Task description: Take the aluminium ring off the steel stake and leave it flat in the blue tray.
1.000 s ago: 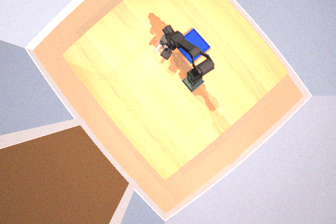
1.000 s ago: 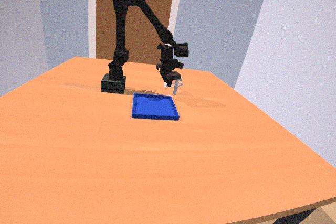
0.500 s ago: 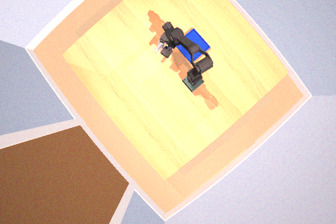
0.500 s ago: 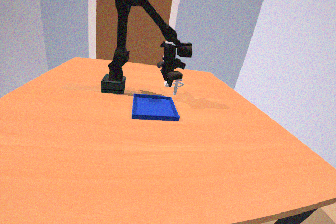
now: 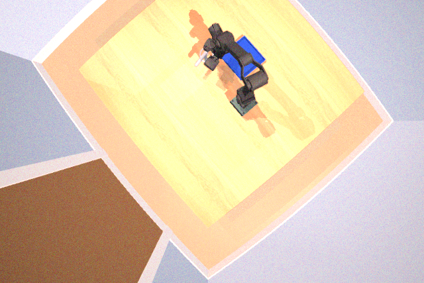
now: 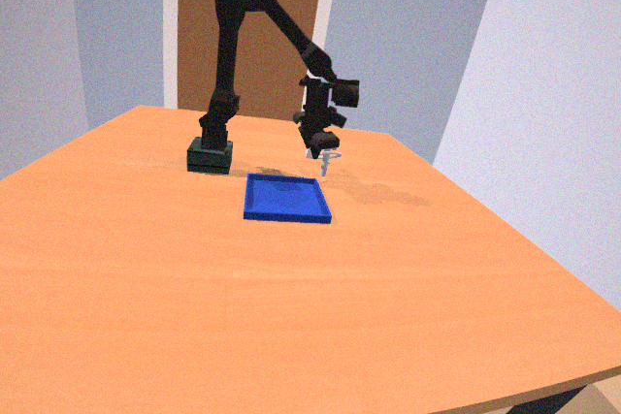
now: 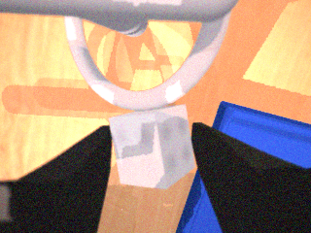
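Observation:
The aluminium ring (image 7: 146, 98) is around the upright post of the stake (image 6: 324, 167) (image 7: 133, 30), under its cross-bar (image 5: 201, 58) (image 7: 180, 7). In the exterior view the ring is raised well above the stake's foot, near the post's top. In the wrist view the cross-bar hides the ring's far side. The gripper (image 5: 209, 54) (image 6: 314, 152) (image 7: 152, 127) is shut on the ring's pale square tab (image 7: 153, 150), its black fingers on either side. The blue tray (image 5: 254, 48) (image 6: 288, 217) (image 7: 220, 114) holds no ring.
The arm's links pass over the tray in the top view. The arm's dark base (image 5: 242, 110) (image 6: 209, 164) stands on the wooden table (image 6: 310, 299) near the tray. The stake stands close beyond the tray's corner in the exterior view. Arm shadows lie around it.

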`<state>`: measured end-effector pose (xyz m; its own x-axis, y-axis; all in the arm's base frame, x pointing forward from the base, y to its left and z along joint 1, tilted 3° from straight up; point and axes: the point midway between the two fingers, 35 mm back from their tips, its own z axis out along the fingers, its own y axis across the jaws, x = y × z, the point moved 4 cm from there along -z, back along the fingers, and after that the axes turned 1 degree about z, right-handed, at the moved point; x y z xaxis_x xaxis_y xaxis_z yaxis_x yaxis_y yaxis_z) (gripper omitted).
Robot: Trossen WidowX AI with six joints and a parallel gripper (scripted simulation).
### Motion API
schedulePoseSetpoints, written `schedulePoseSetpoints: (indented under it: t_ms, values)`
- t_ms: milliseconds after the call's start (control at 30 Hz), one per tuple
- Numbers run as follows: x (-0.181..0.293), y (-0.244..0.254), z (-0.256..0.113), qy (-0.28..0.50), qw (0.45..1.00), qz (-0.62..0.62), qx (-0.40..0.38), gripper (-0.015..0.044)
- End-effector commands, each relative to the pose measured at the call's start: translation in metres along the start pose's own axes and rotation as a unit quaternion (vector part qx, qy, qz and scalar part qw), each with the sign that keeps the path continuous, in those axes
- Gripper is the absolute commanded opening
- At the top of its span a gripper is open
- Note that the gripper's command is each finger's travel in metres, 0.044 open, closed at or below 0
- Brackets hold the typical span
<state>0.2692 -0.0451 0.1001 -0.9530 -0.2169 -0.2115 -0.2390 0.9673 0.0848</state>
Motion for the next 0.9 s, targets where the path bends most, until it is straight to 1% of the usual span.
schedulePoseSetpoints:
  t_ms: [0, 433, 867]
  values:
    - [-0.002, -0.003, -0.003, -0.005, 1.000, 0.000, -0.009, 0.0000]
    - [-0.002, -0.008, -0.009, -0.009, 1.000, 0.002, -0.021, 0.0000]
    - [-0.003, -0.008, -0.013, -0.009, 1.000, 0.001, -0.013, 0.0000]
